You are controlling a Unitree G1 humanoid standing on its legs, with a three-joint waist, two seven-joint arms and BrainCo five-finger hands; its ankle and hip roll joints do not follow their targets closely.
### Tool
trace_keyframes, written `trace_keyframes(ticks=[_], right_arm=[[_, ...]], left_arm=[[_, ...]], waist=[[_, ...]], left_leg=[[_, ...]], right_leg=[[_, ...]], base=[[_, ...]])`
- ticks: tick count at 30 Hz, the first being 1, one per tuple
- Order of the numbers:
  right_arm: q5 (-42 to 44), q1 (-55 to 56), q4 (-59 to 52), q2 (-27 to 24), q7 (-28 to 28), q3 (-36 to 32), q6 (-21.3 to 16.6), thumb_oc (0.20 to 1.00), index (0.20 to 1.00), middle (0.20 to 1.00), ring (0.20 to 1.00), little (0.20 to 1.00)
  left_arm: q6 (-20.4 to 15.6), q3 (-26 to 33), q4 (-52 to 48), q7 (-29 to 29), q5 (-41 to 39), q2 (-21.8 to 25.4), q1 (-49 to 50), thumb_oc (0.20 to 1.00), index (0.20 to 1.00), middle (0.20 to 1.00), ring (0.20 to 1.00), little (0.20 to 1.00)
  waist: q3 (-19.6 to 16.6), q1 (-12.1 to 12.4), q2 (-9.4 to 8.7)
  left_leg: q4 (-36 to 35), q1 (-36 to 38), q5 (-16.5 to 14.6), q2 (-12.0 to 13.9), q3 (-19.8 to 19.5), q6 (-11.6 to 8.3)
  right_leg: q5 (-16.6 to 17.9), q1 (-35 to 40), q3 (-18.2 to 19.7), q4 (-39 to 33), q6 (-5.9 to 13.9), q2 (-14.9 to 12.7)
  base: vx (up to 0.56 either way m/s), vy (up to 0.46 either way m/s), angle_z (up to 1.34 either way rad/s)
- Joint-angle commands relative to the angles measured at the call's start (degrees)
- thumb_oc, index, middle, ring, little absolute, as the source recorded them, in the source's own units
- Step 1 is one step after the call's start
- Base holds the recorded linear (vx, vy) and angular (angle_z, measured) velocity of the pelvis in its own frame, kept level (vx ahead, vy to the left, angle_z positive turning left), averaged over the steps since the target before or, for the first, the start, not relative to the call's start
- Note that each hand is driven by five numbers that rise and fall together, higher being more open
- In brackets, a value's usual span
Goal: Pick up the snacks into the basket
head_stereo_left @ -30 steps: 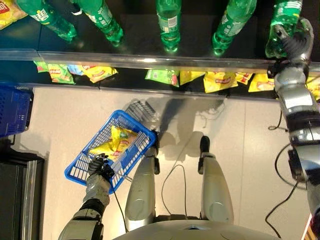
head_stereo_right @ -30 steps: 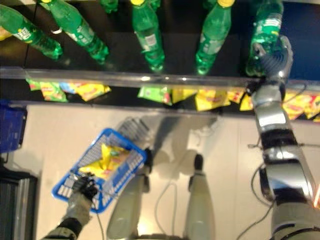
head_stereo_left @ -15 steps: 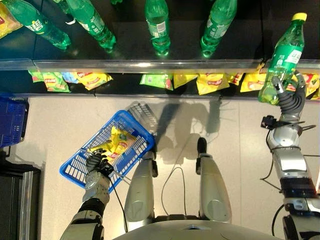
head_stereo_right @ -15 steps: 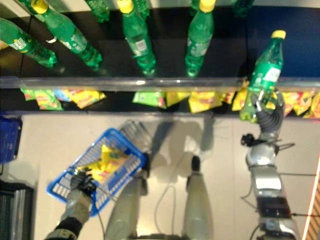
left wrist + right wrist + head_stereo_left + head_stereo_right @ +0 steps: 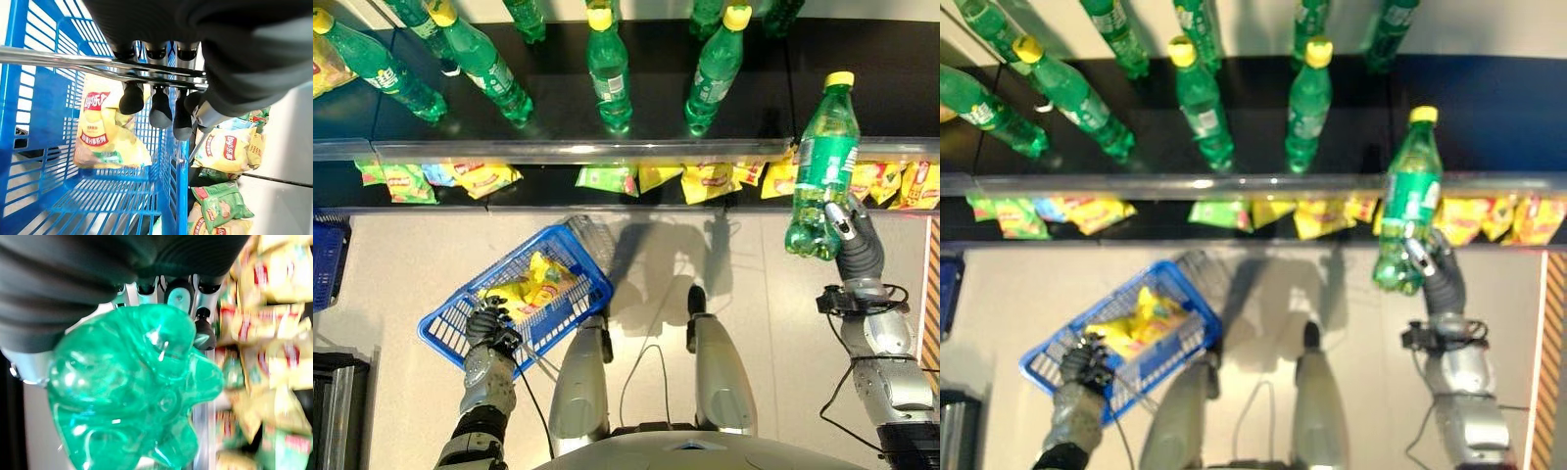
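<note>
My right hand point(image 5: 855, 247) is shut on a green bottle point(image 5: 822, 166) with a yellow cap, held upright in front of the shelves at the right; its ribbed base point(image 5: 132, 387) shows close up against the fingers point(image 5: 178, 296). At the lower left, my left hand point(image 5: 487, 325) is curled round the metal handle point(image 5: 73, 61) of a blue basket point(image 5: 460, 308). A yellow snack bag point(image 5: 533, 284) lies inside the basket point(image 5: 19, 127), seen again as the yellow bag point(image 5: 105, 127) past the fingers.
The upper shelf point(image 5: 607, 149) carries several green bottles point(image 5: 607, 69). Below it, yellow and green snack bags point(image 5: 705, 179) line the lower shelf. Another blue basket point(image 5: 325, 259) stands at the far left edge. Pale floor lies between shelves and basket.
My right hand has drawn the green bottle off the upper shelf and back toward me. The camera view has shifted. My left hand still holds the basket handle.
</note>
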Motion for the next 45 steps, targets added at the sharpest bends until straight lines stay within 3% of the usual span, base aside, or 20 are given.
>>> trace_keyframes(ticks=[1, 13, 22, 28, 30, 45], right_arm=[[5.7, -2.3, -11.3, -3.0, 7.2, 1.8, -7.2, 0.2, 0.2, 0.2, 0.2, 0.2], [8.0, -3.1, -10.9, -11.5, 15.6, 10.6, -3.2, 0.2, 0.2, 0.2, 0.2, 0.2], [2.2, -14.0, -6.6, -15.8, 17.6, 24.3, 0.0, 0.2, 0.2, 0.2, 0.2, 0.2], [-1.3, -25.5, 0.3, -11.0, 16.1, 33.9, 1.7, 0.2, 0.2, 0.2, 0.2, 0.2], [-3.0, -31.3, 4.4, -6.7, 14.8, 38.0, 3.0, 0.2, 0.2, 0.2, 0.2, 0.2], [-5.2, -48.8, 29.5, 12.6, 9.5, 49.9, 8.2, 0.2, 0.2, 0.2, 0.2, 0.2]], left_arm=[[-7.1, 1.3, -4.9, -1.6, 1.9, 5.4, 3.3, 0.2, 0.2, 0.2, 0.2, 0.2], [-7.1, -0.9, -16.5, -6.3, 3.6, 7.7, 7.9, 0.2, 0.2, 0.2, 0.2, 0.2], [-6.6, -3.0, -28.7, -8.9, 5.6, 11.0, 10.4, 0.2, 0.2, 0.2, 0.2, 0.2], [-6.7, -4.2, -35.1, -9.1, 6.4, 13.6, 9.3, 0.2, 0.2, 0.2, 0.2, 0.2], [-6.7, -4.6, -38.9, -8.7, 6.4, 14.7, 8.4, 0.2, 0.2, 0.2, 0.2, 0.2], [-6.8, -5.9, -51.7, -6.6, 3.1, 18.7, 4.2, 0.2, 0.2, 0.2, 0.2, 0.2]], waist=[[-6.2, 0.2, -0.8], [-6.1, 3.2, -1.31], [-5.6, 6.9, -1.71], [-4.9, 9.9, -1.87], [-4.6, 11.6, -1.94], [-3.0, 17.9, -3.54]], left_leg=[[4.5, 0.4, -4.5, -2.4, -1.7, 2.19], [3.2, -0.4, -2.8, -3.4, -4.7, 1.99], [2.7, -1.0, -2.3, -4.8, -7.4, 2.22], [3.3, -2.2, -2.3, -5.5, -8.9, 2.52], [3.7, -2.8, -2.4, -5.7, -9.4, 2.67], [4.0, -4.3, -2.9, -6.3, -11.4, 2.76]], right_leg=[[5.5, 2.0, -2.6, -4.0, -0.43, 1.6], [5.4, 3.5, -6.3, -4.8, -0.31, 0.2], [5.2, 5.1, -9.7, -5.6, -0.17, -1.1], [5.0, 5.6, -11.5, -5.8, -0.19, -1.9], [4.9, 5.7, -12.2, -5.8, -0.26, -2.1], [5.1, 7.2, -15.2, -7.9, -0.25, -2.3]], base=[[0.0, -0.008, 0.04], [0.0, -0.021, 0.17], [0.02, -0.003, 0.21], [0.02, -0.001, 0.24], [0.02, -0.003, 0.2], [0.02, -0.012, 0.12]])
